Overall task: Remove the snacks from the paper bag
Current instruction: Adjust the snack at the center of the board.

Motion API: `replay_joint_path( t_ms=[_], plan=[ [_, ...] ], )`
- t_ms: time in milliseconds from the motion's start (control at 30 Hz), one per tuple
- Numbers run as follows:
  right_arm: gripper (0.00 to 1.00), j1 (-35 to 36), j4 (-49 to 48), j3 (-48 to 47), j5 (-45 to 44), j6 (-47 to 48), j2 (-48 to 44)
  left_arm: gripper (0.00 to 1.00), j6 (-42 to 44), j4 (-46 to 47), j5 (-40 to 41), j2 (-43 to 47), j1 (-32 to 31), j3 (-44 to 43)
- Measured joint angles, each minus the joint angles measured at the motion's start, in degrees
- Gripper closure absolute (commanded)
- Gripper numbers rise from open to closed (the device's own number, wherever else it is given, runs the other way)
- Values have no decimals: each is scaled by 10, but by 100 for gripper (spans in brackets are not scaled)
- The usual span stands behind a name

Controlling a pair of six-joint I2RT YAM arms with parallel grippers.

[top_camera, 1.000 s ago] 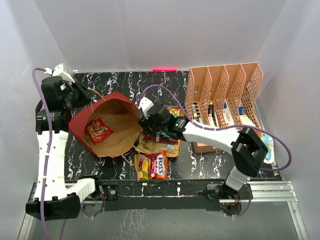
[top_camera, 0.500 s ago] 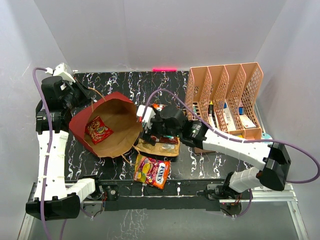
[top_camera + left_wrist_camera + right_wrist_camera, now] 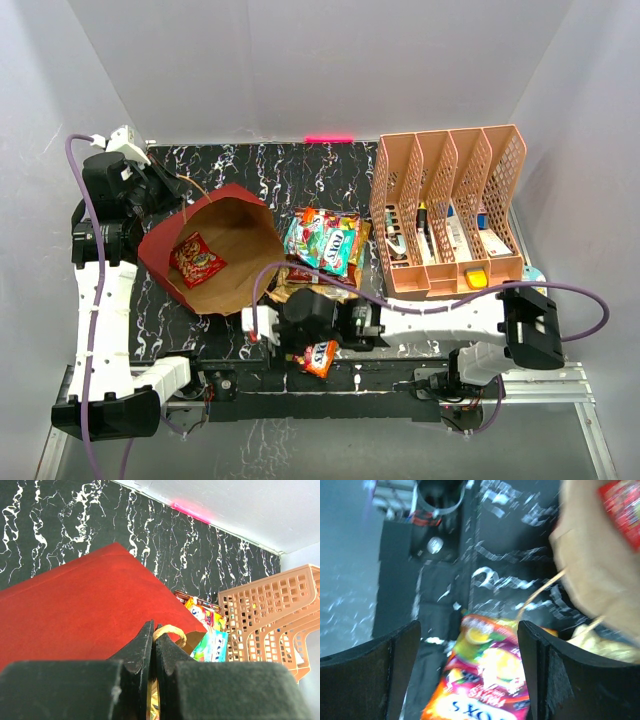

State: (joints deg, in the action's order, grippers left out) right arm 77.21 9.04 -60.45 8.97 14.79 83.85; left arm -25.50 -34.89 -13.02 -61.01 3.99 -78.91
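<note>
The red paper bag point(image 3: 215, 250) lies tilted with its brown mouth facing up, and a red snack packet point(image 3: 196, 258) lies inside it. My left gripper point(image 3: 152, 190) is shut on the bag's cord handle point(image 3: 170, 630) at the rim of the red bag point(image 3: 75, 605). My right gripper point(image 3: 266, 328) is low at the table's front edge and open point(image 3: 469, 635). It hovers over an orange-pink snack packet point(image 3: 490, 680), which the arm partly hides in the top view point(image 3: 320, 356). Teal and orange packets point(image 3: 322, 240) and a gold-brown one point(image 3: 300, 288) lie right of the bag.
A pink mesh desk organiser point(image 3: 450, 210) holding pens and stationery stands at the right and also shows in the left wrist view point(image 3: 270, 615). The table's front edge and metal rail point(image 3: 330, 385) lie just below my right gripper. White walls enclose the table.
My right arm swung from the bag's mouth down to the front edge, uncovering the teal packets. The orange-pink packet slid toward the front edge. The left arm and bag have not moved.
</note>
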Motion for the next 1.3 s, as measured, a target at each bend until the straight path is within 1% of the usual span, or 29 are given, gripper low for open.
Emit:
replay_joint_path(
  t_ms=[100, 267, 433, 700, 833, 1033, 1167, 1233, 1300],
  plan=[
    [12, 25, -19, 66, 0, -22, -6, 100, 0, 0, 1, 0, 0, 0],
    [10, 26, -33, 138, -37, -58, -7, 100, 0, 0, 1, 0, 0, 0],
    [9, 26, -64, 143, -80, -71, 8, 100, 0, 0, 0, -1, 0, 0],
    [12, 26, -81, 148, -187, -61, 61, 100, 0, 0, 0, -3, 0, 0],
    [15, 21, -87, 153, -238, -59, 61, 100, 0, 0, 0, -3, 0, 0],
    [15, -2, -89, 153, -310, -59, 58, 100, 0, 0, -1, -3, 0, 0],
    [15, -6, -81, 153, -321, -53, 37, 100, 0, 0, -1, -3, 0, 0],
    [14, -8, -72, 154, -298, -39, 14, 100, 0, 0, -1, -3, 0, 0],
    [12, -11, -71, 162, -248, -18, -26, 100, 0, 0, -1, -1, 0, 2]
  ],
)
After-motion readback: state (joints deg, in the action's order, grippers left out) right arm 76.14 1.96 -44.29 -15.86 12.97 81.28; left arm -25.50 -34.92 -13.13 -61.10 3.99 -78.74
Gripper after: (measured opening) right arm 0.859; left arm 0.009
